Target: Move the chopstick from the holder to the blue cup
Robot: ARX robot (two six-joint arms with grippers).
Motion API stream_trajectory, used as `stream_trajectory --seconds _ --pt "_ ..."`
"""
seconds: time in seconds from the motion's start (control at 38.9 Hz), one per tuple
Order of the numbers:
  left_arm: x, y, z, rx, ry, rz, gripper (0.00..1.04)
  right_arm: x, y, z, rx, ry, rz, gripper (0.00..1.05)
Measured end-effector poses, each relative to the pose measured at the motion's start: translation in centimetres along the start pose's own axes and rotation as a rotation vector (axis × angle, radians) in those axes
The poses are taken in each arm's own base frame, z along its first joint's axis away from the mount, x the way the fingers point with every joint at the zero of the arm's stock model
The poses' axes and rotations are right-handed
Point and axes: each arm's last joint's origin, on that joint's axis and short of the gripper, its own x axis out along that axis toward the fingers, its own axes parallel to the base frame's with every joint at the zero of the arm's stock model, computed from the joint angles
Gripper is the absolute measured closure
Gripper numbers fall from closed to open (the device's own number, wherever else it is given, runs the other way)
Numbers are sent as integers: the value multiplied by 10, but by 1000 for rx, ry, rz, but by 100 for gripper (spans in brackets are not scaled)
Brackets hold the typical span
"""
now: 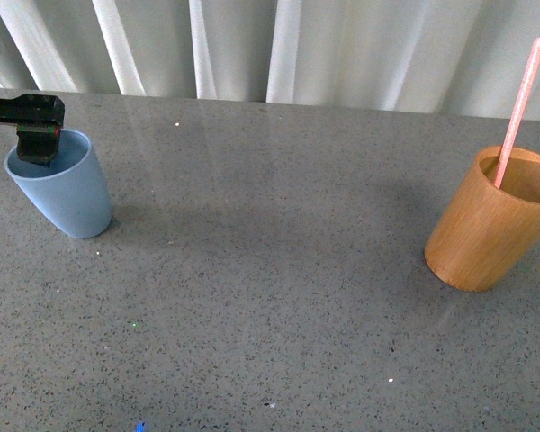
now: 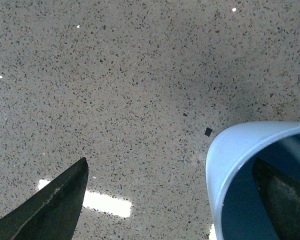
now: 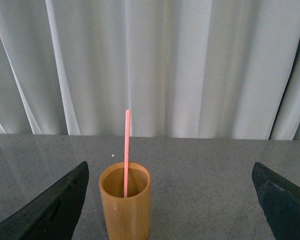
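The blue cup (image 1: 67, 193) stands at the far left of the table. My left gripper (image 1: 36, 148) hangs open at its rim. In the left wrist view one dark finger (image 2: 285, 200) is inside the blue cup (image 2: 225, 165) and the other finger (image 2: 55, 205) is outside, with the cup wall between them in the left gripper (image 2: 170, 160). At the right stands the orange-brown holder (image 1: 490, 225) with one pale pink chopstick (image 1: 520, 108) leaning in it. My right gripper (image 3: 170, 163) is open and set back from the holder (image 3: 126, 210), which holds the upright chopstick (image 3: 127, 145).
The grey speckled table (image 1: 270, 297) runs between cup and holder. White curtains (image 1: 279, 45) hang just behind its back edge. A small blue speck (image 1: 140, 427) lies at the front edge.
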Motion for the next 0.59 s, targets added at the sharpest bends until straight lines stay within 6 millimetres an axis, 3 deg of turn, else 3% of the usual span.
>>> stream_trajectory --seconds 0.08,0.28,0.59 --pt "4 -1 1 18 16 -3 7 0 0 0 0 0 0 10" --pt "4 -9 4 62 40 -51 48 0 0 0 0 0 0 10" --pt "0 -13 6 92 66 -68 91 0 0 0 0 0 0 10"
